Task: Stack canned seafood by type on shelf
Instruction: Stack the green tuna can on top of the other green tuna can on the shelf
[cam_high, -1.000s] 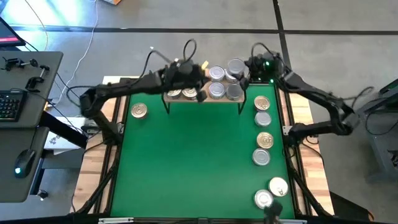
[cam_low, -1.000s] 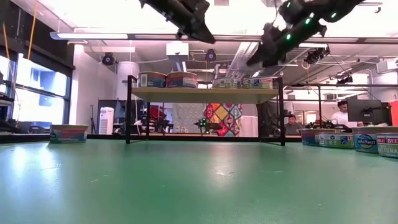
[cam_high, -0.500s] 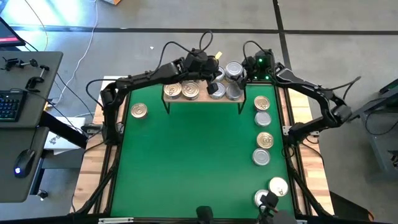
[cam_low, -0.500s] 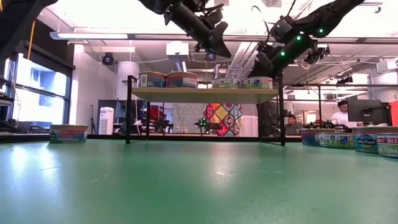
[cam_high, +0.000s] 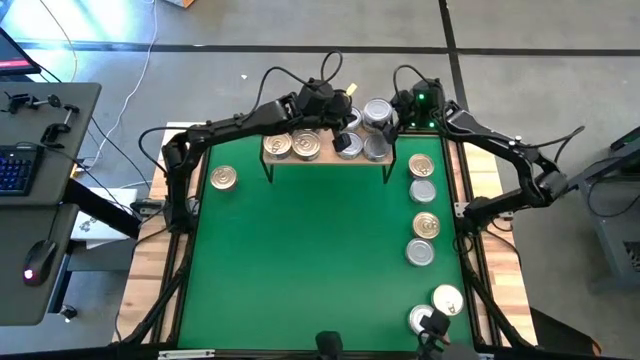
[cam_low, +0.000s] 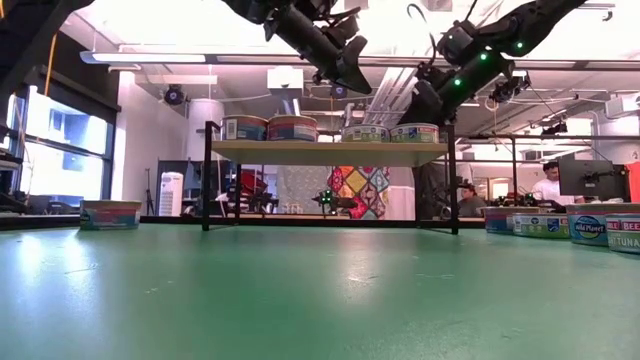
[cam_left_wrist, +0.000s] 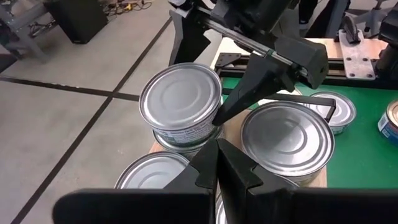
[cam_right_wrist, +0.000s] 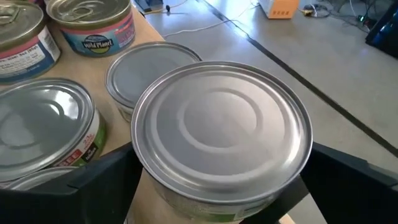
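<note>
The shelf (cam_high: 330, 160), a light-wood board on black legs, stands at the table's far edge and carries several tins. Two gold-lidded tins (cam_high: 292, 146) sit on its left part and silver ones (cam_high: 375, 148) on its right. My right gripper (cam_high: 388, 115) is at the shelf's far right corner, open around a silver-lidded tin (cam_right_wrist: 221, 127) that tops a stack. My left gripper (cam_left_wrist: 217, 152) hovers shut above the silver tins in the shelf's middle (cam_high: 345, 125) and touches nothing. More tins stand on the green table. My right gripper has the top silver tin between its two open fingers (cam_right_wrist: 106, 177), which stand on opposite sides. The fingers slant down from the far right. The tin is upright and rests on a green-labelled tin (cam_left_wrist: 180, 134) below it.
A gold tin (cam_high: 222, 178) stands alone on the table's left. A row of gold and silver tins (cam_high: 423, 208) runs along the right edge, with two more (cam_high: 436, 310) near the front right corner. People sit beyond the table (cam_low: 548, 185).
My left gripper has swung from above the shelf's left part toward the right and far edge, over the middle tins. My right gripper has come down and slightly left at the far right stack. Over the last half second both have kept still.
</note>
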